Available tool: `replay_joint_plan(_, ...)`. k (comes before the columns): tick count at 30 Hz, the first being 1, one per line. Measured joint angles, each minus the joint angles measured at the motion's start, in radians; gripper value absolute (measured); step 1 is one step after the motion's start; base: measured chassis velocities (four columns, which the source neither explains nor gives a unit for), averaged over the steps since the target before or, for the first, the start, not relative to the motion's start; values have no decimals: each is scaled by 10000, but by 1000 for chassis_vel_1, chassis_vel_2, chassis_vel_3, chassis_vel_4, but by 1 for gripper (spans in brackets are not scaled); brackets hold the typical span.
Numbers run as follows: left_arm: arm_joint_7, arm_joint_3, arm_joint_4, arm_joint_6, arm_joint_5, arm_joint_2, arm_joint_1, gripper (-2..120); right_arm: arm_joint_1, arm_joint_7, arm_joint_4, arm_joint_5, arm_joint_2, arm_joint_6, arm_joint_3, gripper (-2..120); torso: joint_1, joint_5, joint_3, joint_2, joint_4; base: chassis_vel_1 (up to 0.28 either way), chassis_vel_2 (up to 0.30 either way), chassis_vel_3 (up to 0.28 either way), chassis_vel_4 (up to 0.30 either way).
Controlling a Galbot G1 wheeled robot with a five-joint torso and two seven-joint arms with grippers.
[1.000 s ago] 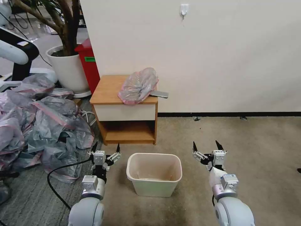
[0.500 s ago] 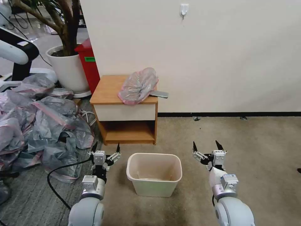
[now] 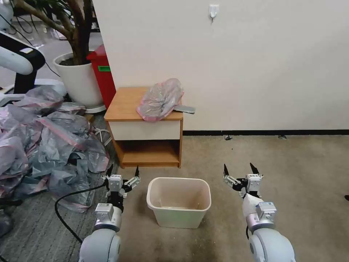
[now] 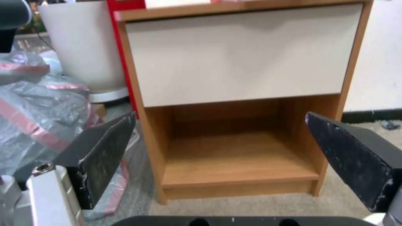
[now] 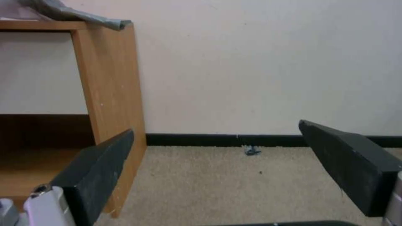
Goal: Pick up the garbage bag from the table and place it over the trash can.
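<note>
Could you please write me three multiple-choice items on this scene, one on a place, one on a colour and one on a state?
1. Where does the garbage bag lie?
A. on the table
B. inside the trash can
C. on the carpet

2. What colour is the bag's rim?
A. blue
B. pink
C. yellow

3. How do the left gripper and right gripper stand?
A. both shut on the bag
B. left open, right shut
C. both open, holding nothing

Answers:
1 A, the bag sits on the table's top at its right side, by the wall.
2 B, a pink band runs along the bag's edge.
3 C, each gripper's fingers are spread apart, low beside the can, one on each side.
</note>
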Motion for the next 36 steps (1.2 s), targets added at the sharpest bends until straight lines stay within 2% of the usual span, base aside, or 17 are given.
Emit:
replay_joint_plan(2, -27, -124, -625, 390, -222, 40, 288, 100, -185, 31, 474, 106, 94, -321, 126, 100, 0, 1, 0, 1, 1, 0, 0, 0, 0)
replay_joint_plan(3, -27, -124, -625, 390, -222, 40, 288, 100, -185, 31, 474, 106, 94, -321, 126, 100, 0, 1, 0, 1, 1, 0, 0, 0, 0)
replay_joint_plan(7, -115, -408, -2096, 1318, -747, 131, 960, 100, -780, 177, 1919, 473, 392, -1358, 531, 100, 0, 0, -1, 0, 0, 0, 0, 0, 0)
replay_joint_plan(9, -133, -468, -2396, 1510, -857, 149, 1103, 100, -906, 205, 2223, 549, 456, -1576, 615, 100, 0, -1, -1, 1, 0, 0, 0, 0, 0)
replay_joint_plan(12, -187, -652, -3359, 2110, -1203, 209, 1545, 100, -1286, 294, 3165, 792, 647, -2253, 878, 100, 0, -1, -1, 0, 0, 0, 0, 0, 0)
replay_joint_plan(13, -187, -652, -3359, 2110, -1203, 209, 1545, 100, -1286, 294, 3165, 792, 647, -2253, 878, 100, 0, -1, -1, 0, 0, 0, 0, 0, 0)
replay_joint_plan(14, -271, -706, -3694, 2140, -1446, 333, 1774, 100, -1452, 332, 3567, 886, 732, -2538, 991, 100, 0, 0, -1, 1, 1, 0, 0, 0, 0)
replay_joint_plan(15, -380, -748, -3815, 1953, -1664, 527, 1936, 100, -1642, 393, 3901, 1185, 845, -2263, 1010, 100, 0, 3, -1, 1, -2, 0, 0, 0, 0)
replay_joint_plan(21, -479, -750, -3677, 1550, -1944, 758, 1962, 100, -1644, 446, 3691, 1806, 869, -1047, 776, 100, 0, 0, -1, 1, -1, 0, 0, 0, 0)
replay_joint_plan(26, -514, -748, -3419, 1181, -1958, 774, 1950, 100, -1334, 532, 3216, 2047, 700, -409, 483, 100, 0, 0, 0, 1, 0, 0, 0, 0, 0)
replay_joint_plan(32, -591, -781, -3174, 918, -1946, 794, 1933, 100, -936, 796, 2777, 2568, 395, -196, 13, 100, 0, 0, 0, 1, -1, 0, 0, 0, 0)
replay_joint_plan(36, -979, -836, -2992, 635, -2063, 751, 1916, 100, 166, 1676, 2239, 4583, -181, -739, -701, 100, 0, 0, 0, 1, 0, 0, 0, 0, 0)
